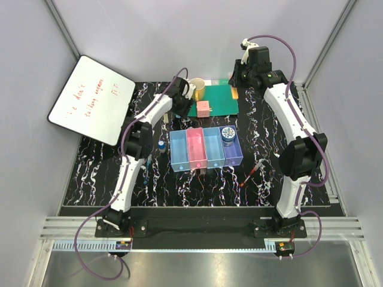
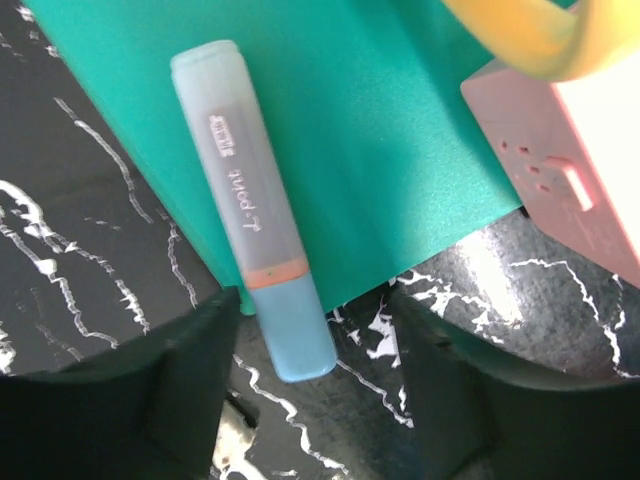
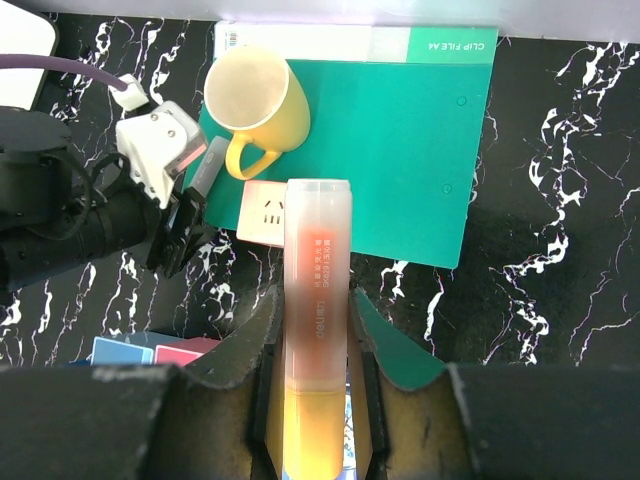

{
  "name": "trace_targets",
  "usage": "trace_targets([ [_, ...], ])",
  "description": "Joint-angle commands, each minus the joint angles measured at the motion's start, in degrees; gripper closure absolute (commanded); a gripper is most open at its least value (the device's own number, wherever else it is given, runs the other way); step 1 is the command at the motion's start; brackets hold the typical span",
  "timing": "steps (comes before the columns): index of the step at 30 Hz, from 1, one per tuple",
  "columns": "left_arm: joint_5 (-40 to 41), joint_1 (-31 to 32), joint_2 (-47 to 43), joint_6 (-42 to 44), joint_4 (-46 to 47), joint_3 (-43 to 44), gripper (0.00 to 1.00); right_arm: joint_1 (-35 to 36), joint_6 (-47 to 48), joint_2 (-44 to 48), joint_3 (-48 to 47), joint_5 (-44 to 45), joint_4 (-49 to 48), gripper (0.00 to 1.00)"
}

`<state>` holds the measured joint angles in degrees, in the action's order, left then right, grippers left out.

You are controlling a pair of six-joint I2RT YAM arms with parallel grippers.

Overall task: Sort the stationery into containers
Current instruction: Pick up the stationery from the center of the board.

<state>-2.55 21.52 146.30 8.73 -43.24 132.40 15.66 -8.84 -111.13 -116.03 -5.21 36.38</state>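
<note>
- Right, the left pincer (image 2: pixel 312 310) sits low over the translucent teal highlighter marker (image 2: pixel 245 190). Its jaws are apart, one finger either side of the marker's near end, neither touching.
- The marker lies flat, mostly on the green plastic clip file (image 2: pixel 400 120), with its near end on the black marbled counter (image 2: pixel 60 250). The pink cube (image 2: pixel 570 170) is nearby.
- For a good grip, I'd centre on the barrel rather than the rounded tip. The marker looks slightly skewed to the jaws, so I'd rotate the wrist a touch before closing, or it may pivot out.
- Lift straight up before traversing. The yellow ceramic cup (image 1: pixel 197 89) and the cube are close by.
- The right pincer (image 3: pixel 318 300) is clamped on the orange highlighter marker (image 3: pixel 318 225), held above the file.
- Count:
  - two markers
  - four translucent plastic trays (image 1: pixel 179 152) in a row (blue, pink, blue, purple)
  - one round blue-white patterned tin (image 1: pixel 228 135), in the purple tray
  - one blue-capped bottle (image 1: pixel 162 146) and one red pen (image 1: pixel 251 173), both loose on the counter
</note>
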Motion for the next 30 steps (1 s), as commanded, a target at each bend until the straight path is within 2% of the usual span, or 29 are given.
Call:
trace_targets([
  [1, 0.7, 0.7, 1.5, -1.0, 1.8, 1.2, 0.48, 0.5, -0.9, 2.9, -2.1, -0.5, -0.3, 1.0],
  [4, 2.0, 0.8, 2.2, -1.0, 1.6, 1.3, 0.5, 0.5, -1.3, 2.9, -2.3, -0.6, -0.3, 1.0],
  [6, 2.4, 0.9, 2.5, -0.8, 1.7, 1.2, 0.55, 0.5, -1.4, 2.9, -2.2, -0.7, -0.3, 1.0],
  [9, 4.1, 0.9, 2.5, -0.9, 1.6, 0.7, 0.73, 0.5, -1.5, 3.1, -2.2, -0.8, -0.2, 1.0],
  [10, 4.7, 0.9, 2.4, -1.1, 1.6, 0.5, 0.85, 0.5, -1.5, 3.1, -2.2, -0.8, -0.2, 1.0],
  [13, 5.0, 1.0, 1.8, -1.3, 1.7, 0.1, 1.0, 0.5, -1.6, 3.2, -1.9, -0.8, -0.2, 1.0],
  [22, 7.3, 0.4, -2.5, -2.8, 1.7, -1.4, 1.0, 0.5, -1.4, 3.4, -1.0, -0.5, -0.2, 1.0],
  [30, 7.1, -1.9, -13.2, -5.5, 1.7, -7.7, 1.0, 0.5, -0.7, 3.5, -0.5, -0.2, -0.1, 1.0],
])
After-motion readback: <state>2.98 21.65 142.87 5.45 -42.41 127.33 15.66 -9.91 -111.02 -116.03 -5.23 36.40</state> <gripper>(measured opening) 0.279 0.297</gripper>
